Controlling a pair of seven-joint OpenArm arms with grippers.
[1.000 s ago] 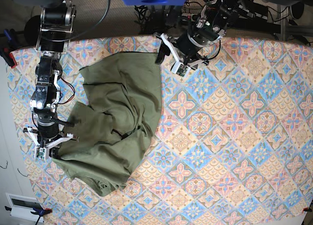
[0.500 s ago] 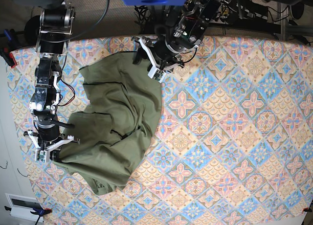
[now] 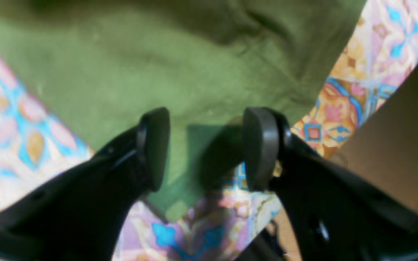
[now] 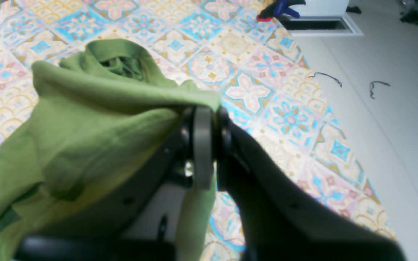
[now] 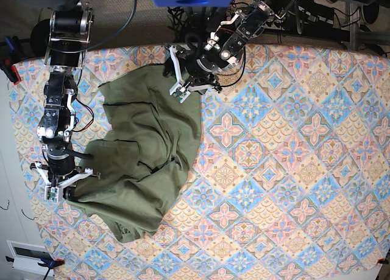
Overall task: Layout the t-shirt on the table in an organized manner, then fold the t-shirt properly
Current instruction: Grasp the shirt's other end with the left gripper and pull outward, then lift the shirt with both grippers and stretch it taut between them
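The olive-green t-shirt (image 5: 149,140) lies crumpled on the left half of the table (image 5: 292,158), which is covered in patterned cloth. My left gripper (image 5: 175,78) hovers over the shirt's far right corner. In the left wrist view it (image 3: 207,145) is open, with a point of the green t-shirt (image 3: 158,65) lying on the table (image 3: 13,119) between its fingers. My right gripper (image 5: 67,189) sits at the shirt's near left edge. In the right wrist view it (image 4: 203,119) is shut on a bunched fold of the t-shirt (image 4: 96,119), lifted a little off the table (image 4: 249,61).
The table's left edge runs close beside my right arm, with the floor (image 4: 394,90) beyond it. A blue clamp (image 4: 281,9) grips the table corner near a white box (image 5: 24,252). Another clamp (image 5: 9,67) sits on the far left edge. Cables crowd the back edge.
My left arm has swung leftward in the base view, from the bare cloth beside the shirt to over its far right corner, staying open. The right gripper has kept its grip in place.
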